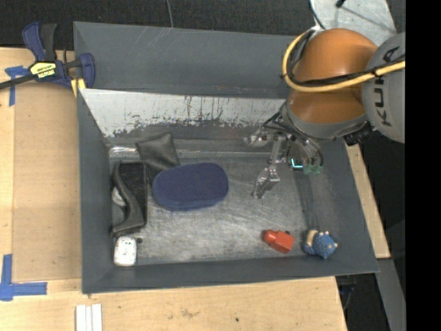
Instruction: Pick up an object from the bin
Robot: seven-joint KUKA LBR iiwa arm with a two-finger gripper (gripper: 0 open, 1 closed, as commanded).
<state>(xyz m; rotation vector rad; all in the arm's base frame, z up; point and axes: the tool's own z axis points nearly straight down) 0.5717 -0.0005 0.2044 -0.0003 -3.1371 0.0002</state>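
Six loose items, one grey metal bin (193, 61).

1. Dark blue oval padded case (190, 186), lying flat at centre-left of the floor.
2. Black folded pouch (131, 198), along the left wall, just beside the case.
3. Dark grey crumpled cloth (158, 150), back left, near the case's upper edge.
4. Small white block (125, 251), front left corner.
5. Small red block (279, 240), front right.
6. Small blue-and-tan toy figure (321, 244), front right corner, just beside the red block.

Two-finger gripper (264, 185): under the arm's orange wrist cover (327, 67), over bare floor right of the blue case and behind the red block. Whether it is spread or pressed together cannot be told; no item visibly pinched.
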